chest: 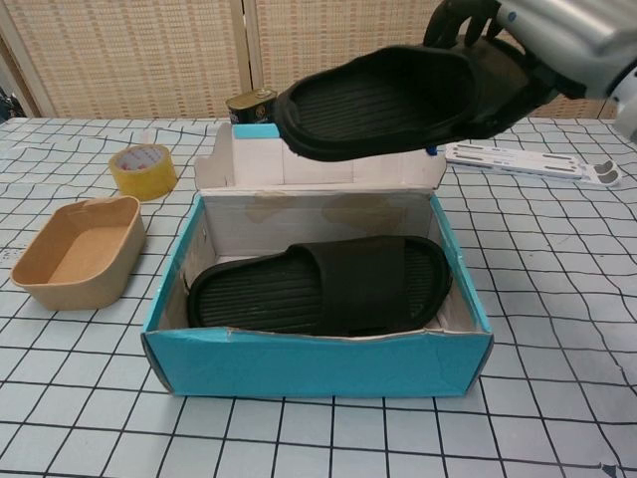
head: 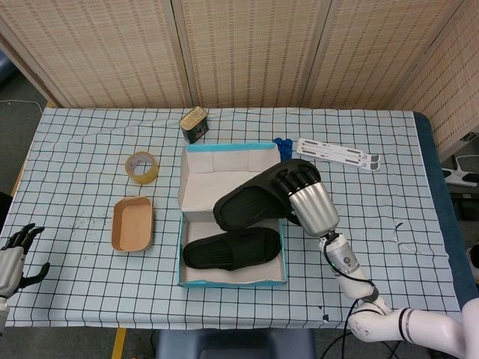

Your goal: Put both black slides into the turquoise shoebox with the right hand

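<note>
A black slide (head: 251, 200) hangs in the air above the open turquoise box (head: 232, 280), sole side down and roughly level, its heel pointing left. The right hand (head: 305, 196) holds it by the right end, dark fingers (head: 297, 176) curled over the strap and the silver back of the hand facing up. Below it, a second slide (chest: 318, 286) lies flat on the box floor, filling most of it lengthwise. The box lid is folded back along the far side.

On the checked bench (head: 82, 157), a roll of yellow tape (head: 141, 165) and a tan tray (head: 132, 223) sit left of the box. A small tin (head: 193, 123) stands just beyond the lid. A white strip (head: 338, 153) lies to the far right, near a blue object (head: 282, 142). The left hand (head: 16, 253) rests at the near left edge, fingers spread, holding nothing.
</note>
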`<act>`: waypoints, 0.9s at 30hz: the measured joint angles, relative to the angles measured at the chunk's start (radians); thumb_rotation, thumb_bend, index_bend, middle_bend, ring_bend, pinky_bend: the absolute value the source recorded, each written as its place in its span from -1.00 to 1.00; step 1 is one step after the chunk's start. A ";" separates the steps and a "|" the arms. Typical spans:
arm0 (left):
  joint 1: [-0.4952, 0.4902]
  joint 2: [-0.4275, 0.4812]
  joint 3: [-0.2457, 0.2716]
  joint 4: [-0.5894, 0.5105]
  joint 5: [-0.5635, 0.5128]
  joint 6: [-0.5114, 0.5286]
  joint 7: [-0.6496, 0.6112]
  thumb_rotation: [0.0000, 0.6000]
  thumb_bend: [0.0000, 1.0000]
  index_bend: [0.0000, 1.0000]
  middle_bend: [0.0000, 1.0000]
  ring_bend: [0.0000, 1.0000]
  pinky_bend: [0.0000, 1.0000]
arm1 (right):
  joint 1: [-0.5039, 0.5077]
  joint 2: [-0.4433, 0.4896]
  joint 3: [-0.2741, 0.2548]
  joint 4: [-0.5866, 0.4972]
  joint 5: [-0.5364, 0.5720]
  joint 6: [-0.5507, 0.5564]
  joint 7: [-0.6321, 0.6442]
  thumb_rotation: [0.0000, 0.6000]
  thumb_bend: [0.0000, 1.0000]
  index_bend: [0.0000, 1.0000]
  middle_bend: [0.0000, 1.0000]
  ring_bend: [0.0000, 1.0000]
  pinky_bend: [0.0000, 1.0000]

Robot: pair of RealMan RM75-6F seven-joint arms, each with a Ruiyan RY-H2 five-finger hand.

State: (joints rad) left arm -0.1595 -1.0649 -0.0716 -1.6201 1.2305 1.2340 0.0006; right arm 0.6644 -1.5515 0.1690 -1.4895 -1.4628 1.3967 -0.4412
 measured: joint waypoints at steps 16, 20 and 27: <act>0.006 0.010 0.005 -0.007 0.019 0.007 -0.024 1.00 -0.28 -0.73 -0.92 -0.83 -0.37 | 0.103 -0.279 0.043 0.208 0.013 -0.119 0.018 1.00 -0.86 0.45 0.27 -0.20 -0.36; 0.005 0.011 0.007 -0.008 0.023 0.006 -0.026 1.00 -0.28 -0.73 -0.92 -0.83 -0.37 | 0.118 -0.340 0.050 0.255 0.021 -0.130 -0.018 1.00 -0.86 0.45 0.27 -0.20 -0.36; 0.006 0.015 0.005 -0.006 0.020 0.004 -0.039 1.00 -0.28 -0.73 -0.92 -0.82 -0.37 | 0.129 -0.427 0.031 0.347 0.008 -0.135 -0.056 1.00 -0.86 0.45 0.27 -0.20 -0.36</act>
State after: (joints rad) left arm -0.1534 -1.0502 -0.0669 -1.6257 1.2501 1.2381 -0.0386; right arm 0.7937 -1.9781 0.2002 -1.1423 -1.4547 1.2615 -0.4970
